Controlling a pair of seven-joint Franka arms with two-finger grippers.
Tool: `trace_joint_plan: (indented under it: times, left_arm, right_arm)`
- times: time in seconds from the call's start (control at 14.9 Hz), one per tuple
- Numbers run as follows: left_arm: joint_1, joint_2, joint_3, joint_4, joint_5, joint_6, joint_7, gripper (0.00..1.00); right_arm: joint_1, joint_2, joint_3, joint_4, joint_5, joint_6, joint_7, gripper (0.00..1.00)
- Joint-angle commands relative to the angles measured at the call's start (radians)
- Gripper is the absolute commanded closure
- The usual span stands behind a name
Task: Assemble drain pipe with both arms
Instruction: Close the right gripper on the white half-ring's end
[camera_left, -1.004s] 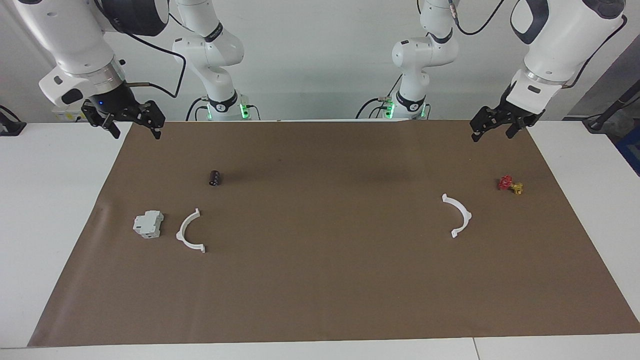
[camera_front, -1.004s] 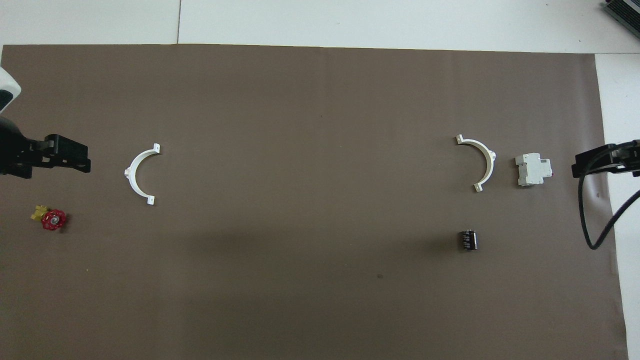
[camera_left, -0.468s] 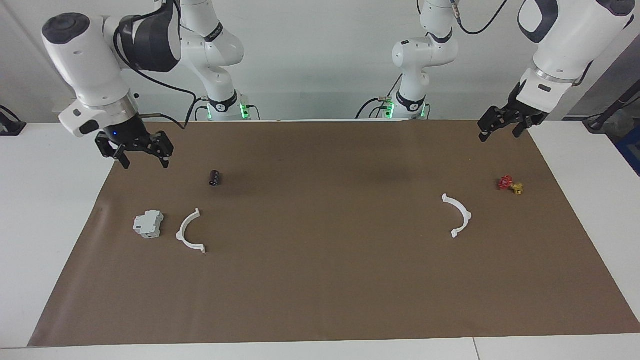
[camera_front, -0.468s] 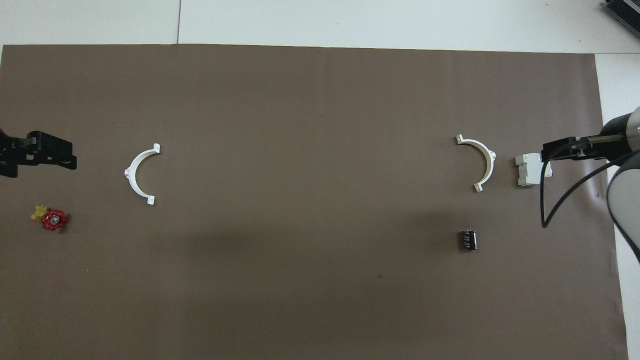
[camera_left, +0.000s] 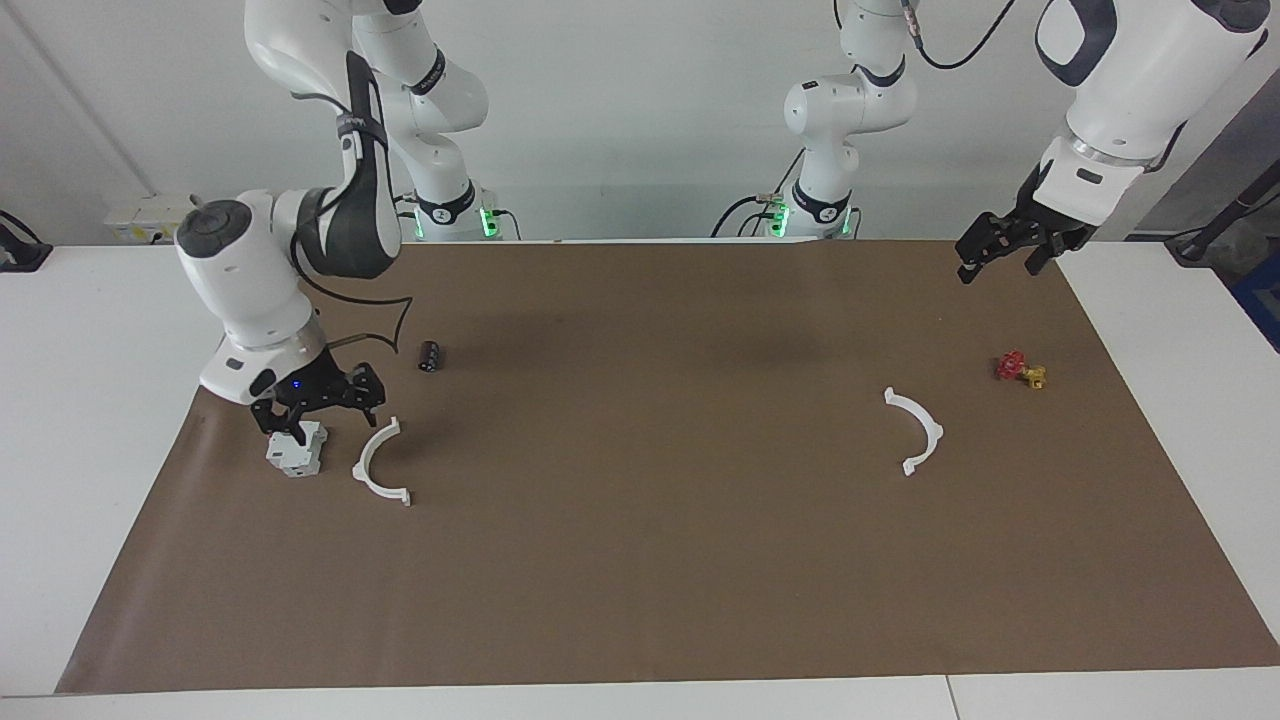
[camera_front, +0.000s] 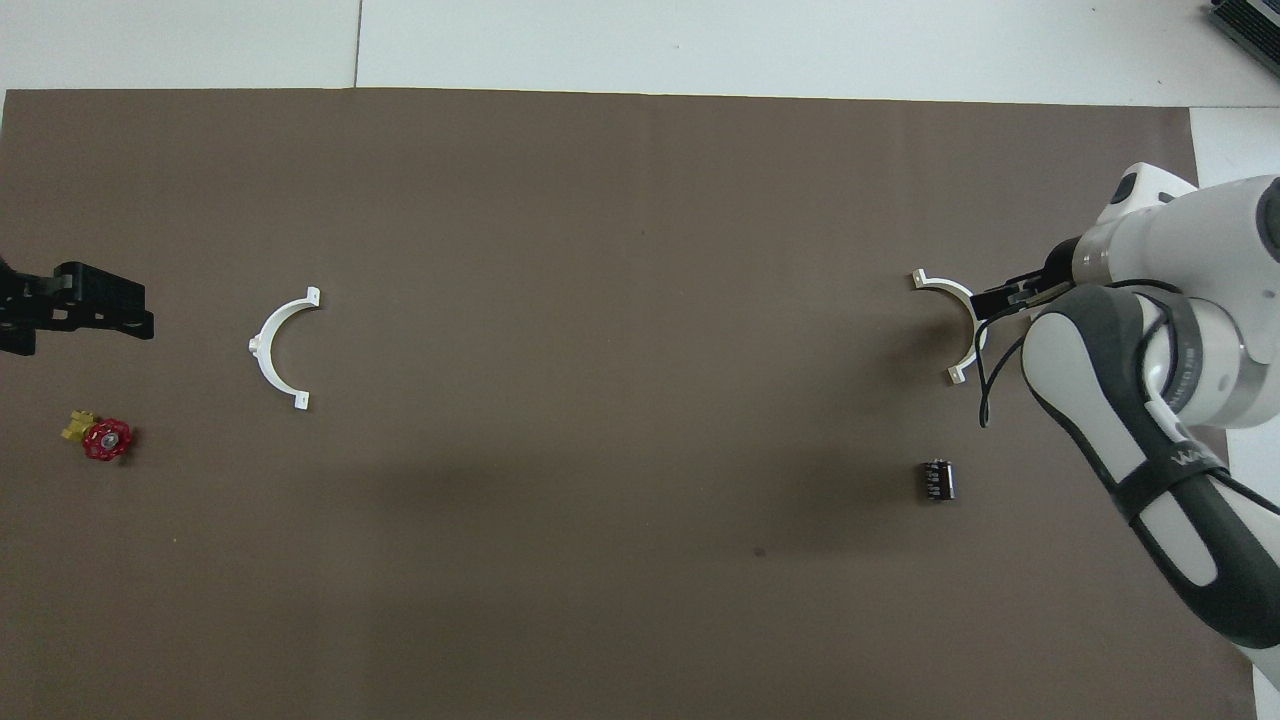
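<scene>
The drain pipe is in two pieces, well apart: one half-ring (camera_left: 381, 463) lies toward the right arm's end of the surface, the other half-ring (camera_left: 916, 430) toward the left arm's end. Big move in the last second: the right gripper (camera_left: 318, 400) has swung in from the mat's edge and dropped low, and now hangs just above the grey block (camera_left: 296, 450) beside the near half-ring, jaws spread wide and empty. From overhead its tip covers the curve of that half-ring, so I'd judge it's lining up for a pickup there, not yet touching. The left gripper (camera_left: 1010, 245) has barely stirred; it waits high over the mat's corner, jaws open, holding nothing. So assembly hasn't started.

Both halves are thin white plastic arcs, smooth and rigid-looking, with small square tabs at their ends, lying flat on the matte brown mat (camera_left: 650, 560). A small black cylinder (camera_left: 429, 356) lies nearer the robots than the block, and a little red and yellow valve (camera_left: 1019, 370) lies near the other half.
</scene>
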Motion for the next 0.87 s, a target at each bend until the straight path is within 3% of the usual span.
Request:
trace_joint_plan:
  times: [0.0, 0.13, 0.27, 0.33, 0.4, 0.47, 0.54, 0.8]
  left_arm:
    - [0.008, -0.029, -0.002, -0.035, -0.006, 0.019, 0.002, 0.00]
    - [0.008, -0.029, -0.002, -0.036, -0.006, 0.019, 0.002, 0.00]
    - [0.008, -0.029, -0.002, -0.035, -0.006, 0.019, 0.002, 0.00]
    - [0.008, -0.029, -0.002, -0.035, -0.006, 0.019, 0.002, 0.00]
    - [0.008, -0.029, -0.002, -0.036, -0.006, 0.019, 0.002, 0.00]
    - [0.008, -0.029, -0.002, -0.035, -0.006, 0.019, 0.002, 0.00]
    - [0.008, -0.029, -0.002, -0.035, -0.006, 0.019, 0.002, 0.00]
    - [0.008, -0.029, -0.002, -0.035, -0.006, 0.019, 0.002, 0.00]
  right_arm:
    - [-0.013, 0.045, 0.003, -0.038, 0.041, 0.094, -0.103, 0.04]
    - [-0.024, 0.086, 0.003, -0.052, 0.043, 0.141, -0.151, 0.09]
    - [-0.026, 0.092, 0.003, -0.073, 0.044, 0.163, -0.157, 0.23]
    - [-0.029, 0.092, 0.003, -0.081, 0.046, 0.165, -0.165, 0.35]
    - [-0.035, 0.099, 0.003, -0.085, 0.046, 0.168, -0.172, 0.55]
    - [-0.035, 0.108, 0.003, -0.086, 0.046, 0.179, -0.172, 0.82]
    - [-0.033, 0.109, 0.003, -0.083, 0.046, 0.191, -0.166, 1.00]
    - [-0.012, 0.105, 0.003, -0.021, 0.046, 0.093, -0.061, 1.00]
